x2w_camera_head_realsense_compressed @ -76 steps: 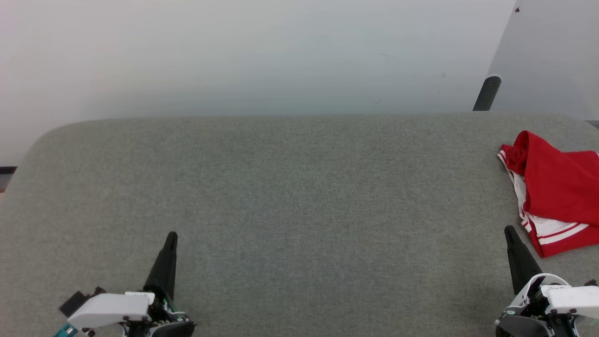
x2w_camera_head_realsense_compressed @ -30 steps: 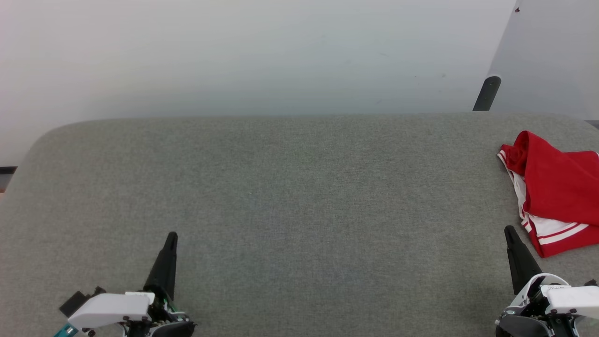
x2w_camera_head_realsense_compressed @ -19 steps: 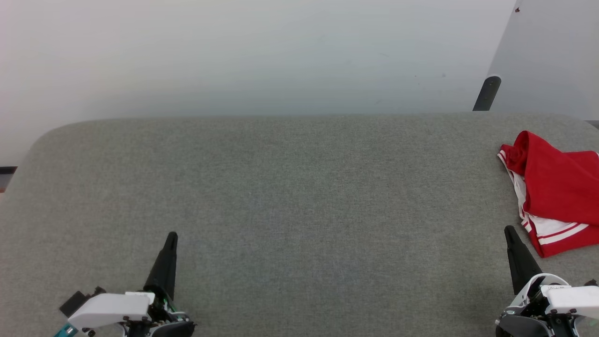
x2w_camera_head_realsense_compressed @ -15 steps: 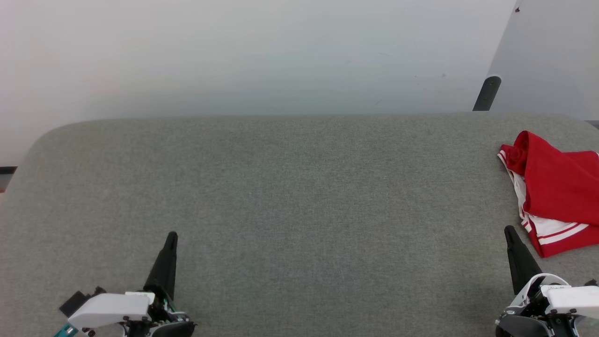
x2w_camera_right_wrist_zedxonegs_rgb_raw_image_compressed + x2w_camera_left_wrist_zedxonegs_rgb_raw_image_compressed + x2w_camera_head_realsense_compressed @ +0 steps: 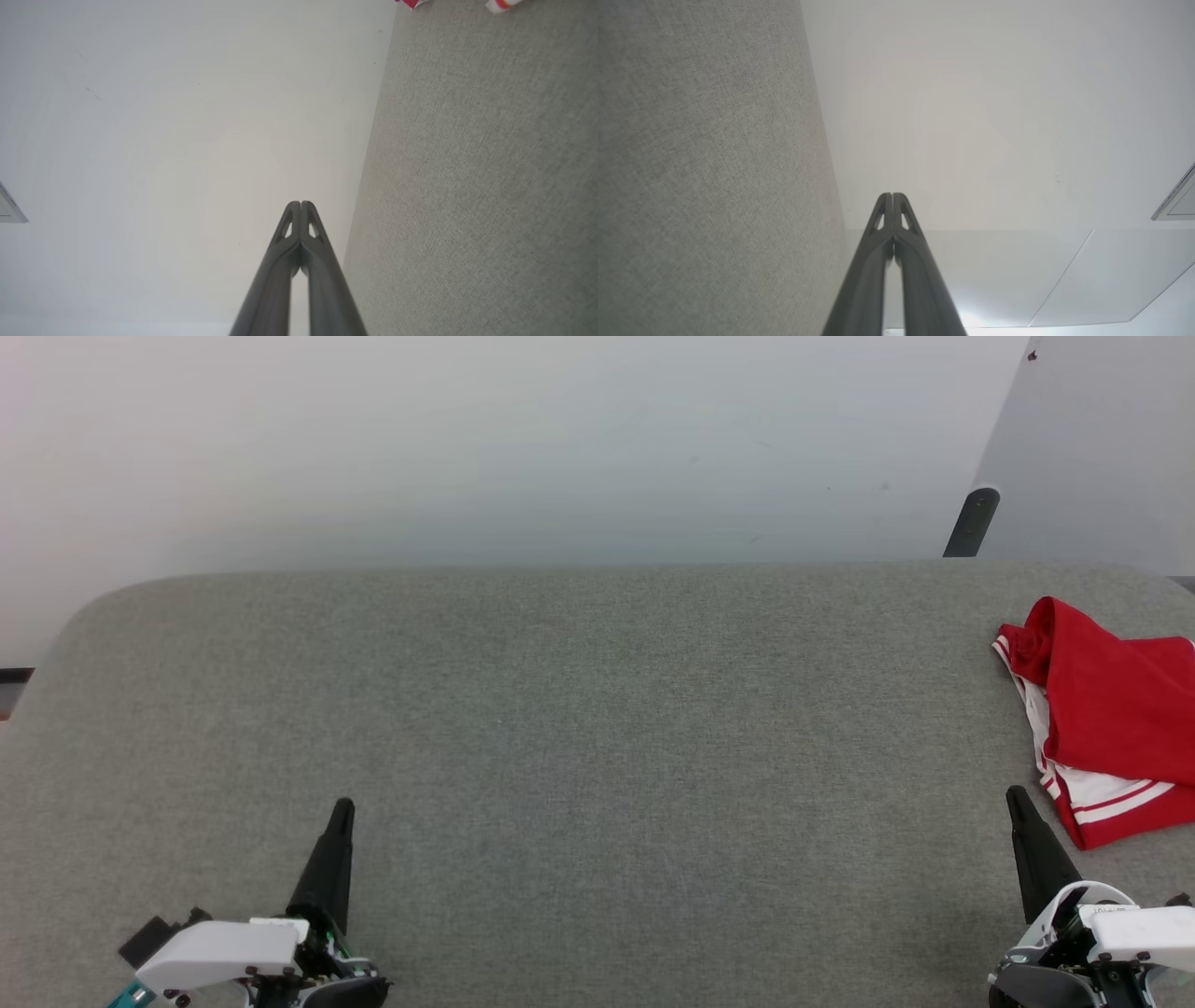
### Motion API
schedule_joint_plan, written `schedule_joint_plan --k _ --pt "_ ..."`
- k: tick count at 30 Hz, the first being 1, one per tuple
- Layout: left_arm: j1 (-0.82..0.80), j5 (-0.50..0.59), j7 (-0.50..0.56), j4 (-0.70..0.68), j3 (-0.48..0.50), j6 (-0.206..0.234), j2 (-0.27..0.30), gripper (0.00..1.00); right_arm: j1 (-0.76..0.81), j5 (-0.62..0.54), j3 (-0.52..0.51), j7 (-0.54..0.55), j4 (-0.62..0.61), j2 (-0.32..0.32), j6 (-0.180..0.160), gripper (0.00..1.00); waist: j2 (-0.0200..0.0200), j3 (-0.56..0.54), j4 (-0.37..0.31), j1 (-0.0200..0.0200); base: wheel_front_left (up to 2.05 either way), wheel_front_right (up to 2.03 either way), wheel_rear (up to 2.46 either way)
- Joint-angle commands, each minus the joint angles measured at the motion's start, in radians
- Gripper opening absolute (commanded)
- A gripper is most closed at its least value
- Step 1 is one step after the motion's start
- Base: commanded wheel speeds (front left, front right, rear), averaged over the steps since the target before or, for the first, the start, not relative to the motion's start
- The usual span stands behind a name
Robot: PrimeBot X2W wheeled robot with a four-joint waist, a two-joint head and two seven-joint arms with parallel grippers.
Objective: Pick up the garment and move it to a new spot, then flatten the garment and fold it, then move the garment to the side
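Head view: the garment (image 5: pixel 1111 709) is seen folded at the right edge of the desk (image 5: pixel 597 728), the left gripper (image 5: pixel 343 810) lower left, the right gripper (image 5: pixel 1014 795) lower right.
Left wrist view: the jaws are shown pressed together.
Right wrist view: the jaws are likewise pressed together, and garment scraps are glimpsed at the upper right.

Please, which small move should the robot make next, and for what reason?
Probably both arms should stay still, as the garment is folded and set aside. The garment lies folded on the right of the grey surface, ungripped, and the right gripper rests shut close beside it; the left gripper is far across.
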Motion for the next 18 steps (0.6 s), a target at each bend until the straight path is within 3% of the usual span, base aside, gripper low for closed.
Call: schedule_joint_plan --k 1,18 --pt "-0.009 -0.003 0.002 0.001 0.002 -0.005 0.0 0.0 -0.003 0.004 0.0 0.002 0.0 0.003 0.0 0.0 -0.0001 0.0 0.0 0.0 0.0 0.0 0.0" --pt "-0.009 -0.004 0.001 0.001 0.001 -0.005 0.0 0.0 -0.003 0.004 0.001 0.002 0.0 0.003 0.0 0.0 -0.0001 0.0 0.0 0.0 0.0 0.0 0.0"
